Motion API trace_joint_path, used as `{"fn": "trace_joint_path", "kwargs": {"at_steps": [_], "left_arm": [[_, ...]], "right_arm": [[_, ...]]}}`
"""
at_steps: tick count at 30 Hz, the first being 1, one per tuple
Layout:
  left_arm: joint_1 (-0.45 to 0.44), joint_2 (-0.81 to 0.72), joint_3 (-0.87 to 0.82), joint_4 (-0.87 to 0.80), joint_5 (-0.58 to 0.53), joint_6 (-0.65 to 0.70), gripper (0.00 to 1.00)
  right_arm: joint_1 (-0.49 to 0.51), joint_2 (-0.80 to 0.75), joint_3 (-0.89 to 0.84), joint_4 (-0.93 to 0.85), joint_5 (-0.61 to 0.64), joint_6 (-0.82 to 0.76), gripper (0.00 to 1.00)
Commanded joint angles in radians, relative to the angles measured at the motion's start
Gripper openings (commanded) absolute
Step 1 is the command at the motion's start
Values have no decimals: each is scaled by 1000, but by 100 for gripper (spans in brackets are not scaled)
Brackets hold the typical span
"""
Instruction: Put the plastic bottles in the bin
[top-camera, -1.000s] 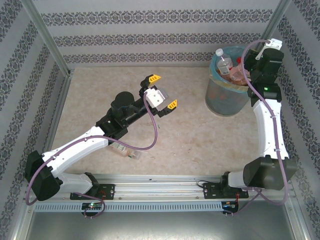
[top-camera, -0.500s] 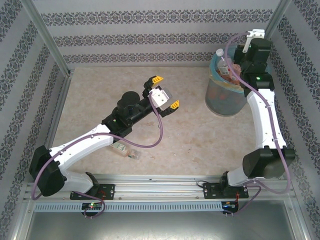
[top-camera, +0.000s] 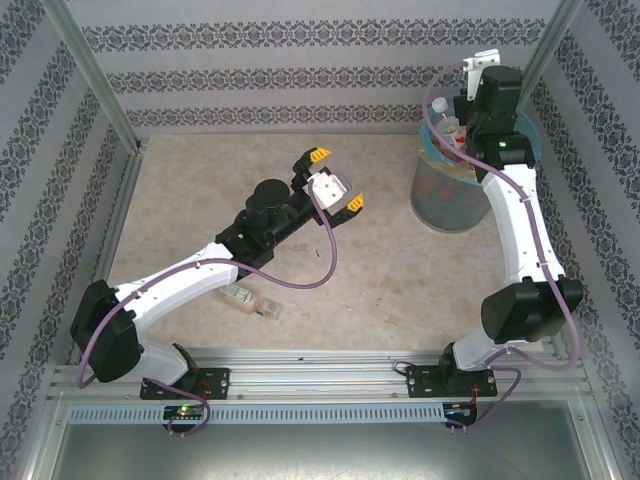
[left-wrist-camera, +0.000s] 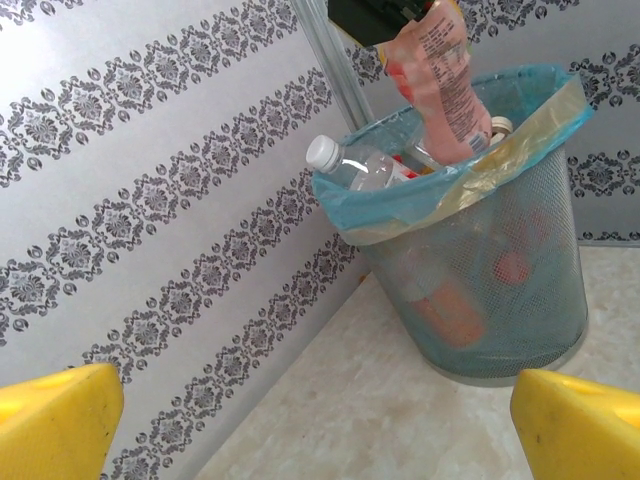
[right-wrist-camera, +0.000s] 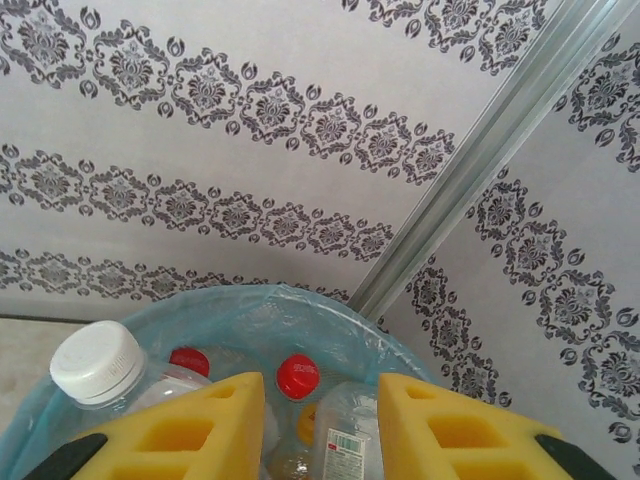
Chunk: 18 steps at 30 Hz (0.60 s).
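Observation:
The bin (top-camera: 452, 192), a grey-blue mesh basket lined with a light-blue bag, stands at the far right and holds several plastic bottles (right-wrist-camera: 297, 376). One white-capped bottle (left-wrist-camera: 350, 166) leans on its rim (left-wrist-camera: 420, 205). My right gripper (top-camera: 472, 118) hangs over the bin, shut on a bottle with an orange-pink label (left-wrist-camera: 440, 75). Another bottle (top-camera: 250, 298) lies on the table beside my left forearm. My left gripper (top-camera: 336, 180) is open and empty at mid-table, facing the bin.
The patterned back wall and a metal corner post (right-wrist-camera: 480, 140) stand just behind the bin. Bare beige tabletop (top-camera: 390, 260) lies between the two arms. Wallpapered side walls close in the table left and right.
My right arm has moved back toward the far wall with the bottle, now further over the bin. My left arm has stretched slightly right and away, uncovering more of the bottle on the table.

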<state>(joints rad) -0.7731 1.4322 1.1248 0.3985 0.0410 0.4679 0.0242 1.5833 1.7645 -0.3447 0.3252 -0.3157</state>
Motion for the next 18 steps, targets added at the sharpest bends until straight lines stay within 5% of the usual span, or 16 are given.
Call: {"fn": "trace_joint_path", "kwargs": {"at_steps": [1, 18], "left_arm": [[-8, 9, 28, 53, -18, -12, 100], [-8, 34, 39, 19, -45, -42, 100]], "right_arm": [[5, 20, -29, -10, -1, -53, 0], [-40, 30, -289, 12, -184, 193, 0]]}}
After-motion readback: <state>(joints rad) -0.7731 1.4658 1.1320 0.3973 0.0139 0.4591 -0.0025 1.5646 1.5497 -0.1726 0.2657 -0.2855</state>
